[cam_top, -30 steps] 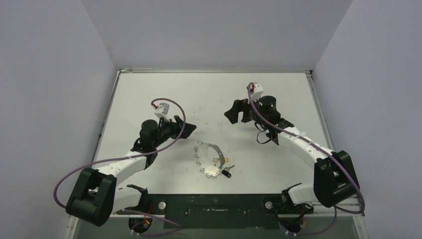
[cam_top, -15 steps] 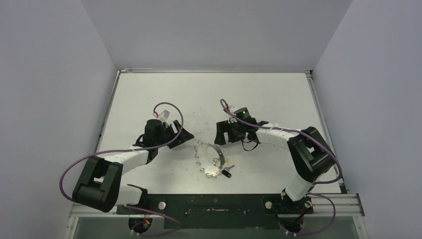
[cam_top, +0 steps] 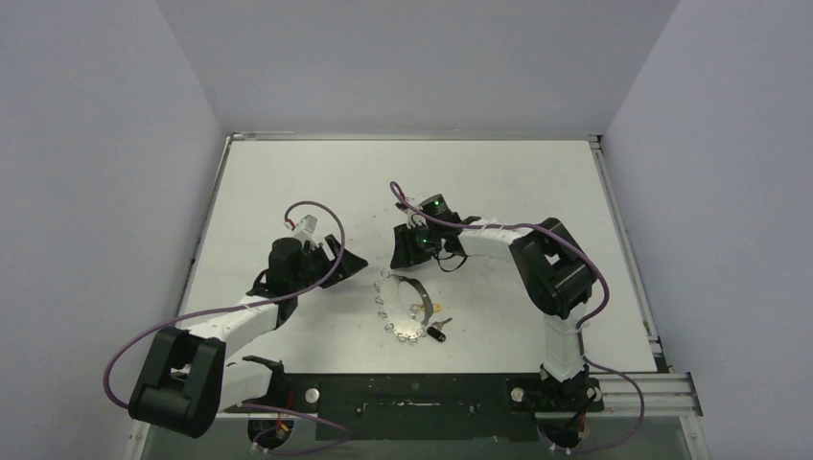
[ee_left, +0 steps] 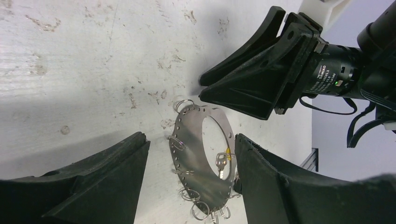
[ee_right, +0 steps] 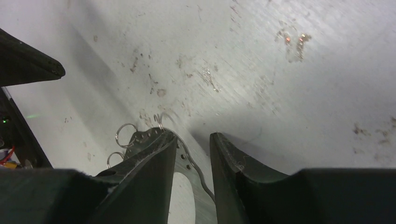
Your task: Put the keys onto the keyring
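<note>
Keyring (ee_left: 189, 140) edge behind right fingers (ee_right: 140, 186)

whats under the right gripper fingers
The keyring's rim and two small rings show beside and between the right gripper's fingers. They cover the rest of the loop; no keys are visible there.

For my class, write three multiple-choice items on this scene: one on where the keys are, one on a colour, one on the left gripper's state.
1. Where do the keys lie?
A) held in the air
B) on the table, at the keyring
C) at the far wall

2. What colour are the looping cables?
A) purple
B) orange
C) blue

3. How is the left gripper?
A) shut on a key
B) out of view
C) open, empty

Answers:
1. B, one rests just right of the keyring in the top view, the other shows through its opening.
2. A, they show purple against the white surface.
3. C, its fingers stand wide apart, holding nothing.
</note>
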You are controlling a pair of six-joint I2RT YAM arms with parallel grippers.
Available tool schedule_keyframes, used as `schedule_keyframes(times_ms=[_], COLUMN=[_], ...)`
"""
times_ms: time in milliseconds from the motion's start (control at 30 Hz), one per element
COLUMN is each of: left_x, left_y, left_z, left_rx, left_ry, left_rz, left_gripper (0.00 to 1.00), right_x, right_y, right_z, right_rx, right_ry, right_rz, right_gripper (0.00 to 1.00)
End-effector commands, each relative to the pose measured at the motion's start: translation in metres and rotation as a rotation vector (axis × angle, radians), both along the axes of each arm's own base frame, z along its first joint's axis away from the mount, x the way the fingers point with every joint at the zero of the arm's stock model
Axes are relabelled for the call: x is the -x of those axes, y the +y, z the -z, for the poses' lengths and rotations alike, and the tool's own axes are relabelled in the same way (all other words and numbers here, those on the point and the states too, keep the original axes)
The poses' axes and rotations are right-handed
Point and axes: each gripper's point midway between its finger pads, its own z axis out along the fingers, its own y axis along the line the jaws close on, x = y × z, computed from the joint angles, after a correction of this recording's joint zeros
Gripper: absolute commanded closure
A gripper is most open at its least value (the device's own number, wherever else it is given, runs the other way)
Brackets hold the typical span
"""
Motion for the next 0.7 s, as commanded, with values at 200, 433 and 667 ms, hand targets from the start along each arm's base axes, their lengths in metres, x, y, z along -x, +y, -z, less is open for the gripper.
schedule_keyframes(times_ms=[200, 433, 667], left_x=[-0.011, -0.011, -0.012], left_y=[0.014, 0.016, 0.016], left_z=[-0.025, -0.028, -0.028], left_rx=[-0.001, -0.006, -0.007], left_ry=[-0.158, -0.18, -0.19], left_rz=[-0.076, -0.081, -0.077], left_gripper=[0.36, 0.36, 0.37], right_x=[0.016, 0.02, 0.015], right_y=[0.036, 0.037, 0.031], right_z=[0.0, 0.001, -0.015], right_rx=[-0.06, -0.026, -0.026], right_ry=[0.072, 0.077, 0.026], right_rz=[-0.116, -0.143, -0.127], right_gripper=[0.62, 0.66, 0.44])
